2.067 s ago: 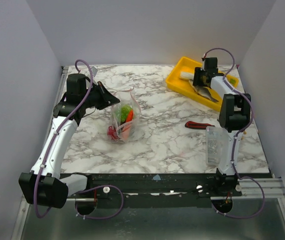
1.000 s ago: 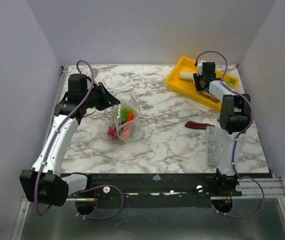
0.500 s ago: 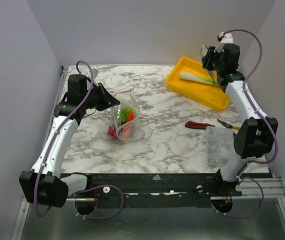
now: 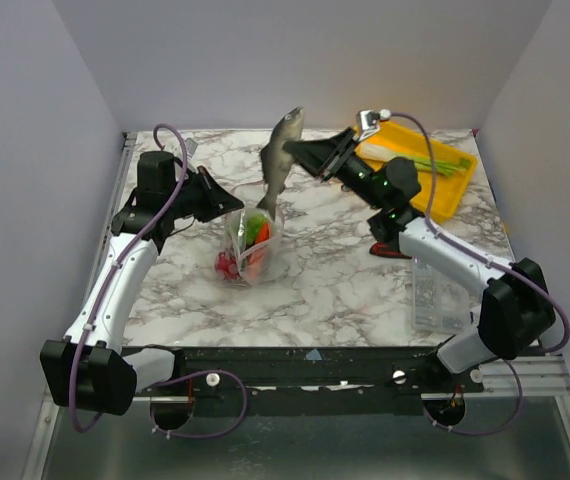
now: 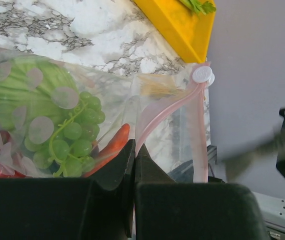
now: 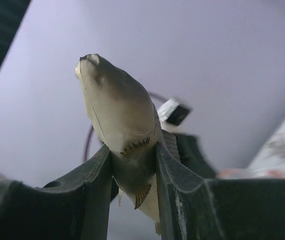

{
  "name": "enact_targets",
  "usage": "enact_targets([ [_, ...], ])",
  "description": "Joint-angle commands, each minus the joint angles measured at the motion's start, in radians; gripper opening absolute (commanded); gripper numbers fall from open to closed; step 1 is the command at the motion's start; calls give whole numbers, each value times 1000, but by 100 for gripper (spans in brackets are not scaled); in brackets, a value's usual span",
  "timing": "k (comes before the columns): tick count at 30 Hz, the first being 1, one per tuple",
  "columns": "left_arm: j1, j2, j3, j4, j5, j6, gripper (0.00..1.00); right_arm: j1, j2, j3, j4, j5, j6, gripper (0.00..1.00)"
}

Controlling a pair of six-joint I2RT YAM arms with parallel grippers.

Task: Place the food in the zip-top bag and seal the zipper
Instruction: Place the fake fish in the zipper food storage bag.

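Seen from above, the right jaws are clamped across the middle of a toy fish (image 4: 277,160). They hang it tail-down over the zip-top bag (image 4: 250,245), with the tail right at the bag's mouth. The left jaws pinch the bag's upper lip and hold it up, I'd guess so the mouth gapes for the drop. The bag sits left of the table's centre with green, orange and red pieces inside. A leek (image 4: 437,163) lies in the yellow tray (image 4: 445,200) at the far right, not yet bagged.

The left wrist camera shows the left jaws shut tight on a fold of the clear plastic. Green grapes (image 5: 75,132) and a carrot (image 5: 113,145) show through it. The zipper (image 5: 170,106) curves away, unsealed. A pale fin-like shape (image 5: 157,87) by the mouth is probably the fish's tail.

The right wrist camera shows the right jaws parted only by the fish's width, gripping its belly with the head pointing away.
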Motion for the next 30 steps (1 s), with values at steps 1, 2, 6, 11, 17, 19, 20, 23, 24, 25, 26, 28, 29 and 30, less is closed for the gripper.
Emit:
enact_targets([
  [1, 6, -24, -18, 58, 27, -18, 0, 197, -56, -69, 278, 212, 174, 1],
  [2, 6, -24, -18, 57, 29, -16, 0, 231, -68, -86, 272, 268, 172, 1],
  [6, 5, -25, -12, 53, 29, -10, 0, 340, -147, -163, 87, 531, 98, 1],
  [11, 5, -26, -11, 57, 38, -17, 0, 413, -171, -227, 14, 754, 33, 1],
  [17, 6, -34, 3, 55, 47, -20, 0, 449, -104, -180, -23, 797, -89, 1],
  [19, 6, -37, 5, 57, 47, -25, 0, 478, -96, -145, -117, 852, -147, 1],
  [20, 6, -38, 6, 59, 48, -28, 0, 487, -92, -133, -143, 863, -173, 1],
  [23, 6, -43, 9, 59, 50, -31, 0, 509, -77, -84, -266, 871, -219, 1],
  [24, 5, -43, 11, 61, 51, -30, 0, 514, -66, -58, -312, 865, -228, 0],
  [25, 5, -42, 11, 61, 50, -30, 0, 520, -56, -43, -345, 856, -240, 1],
  [26, 6, -41, 12, 62, 49, -30, 0, 528, -53, -34, -370, 854, -243, 1],
  [28, 6, -37, 15, 62, 50, -32, 0, 538, -49, -28, -404, 849, -231, 1],
  [29, 6, -34, 15, 64, 52, -35, 0, 541, -50, -21, -429, 847, -220, 1],
  [30, 6, -34, 13, 66, 53, -38, 0, 541, -49, -9, -472, 848, -200, 1],
])
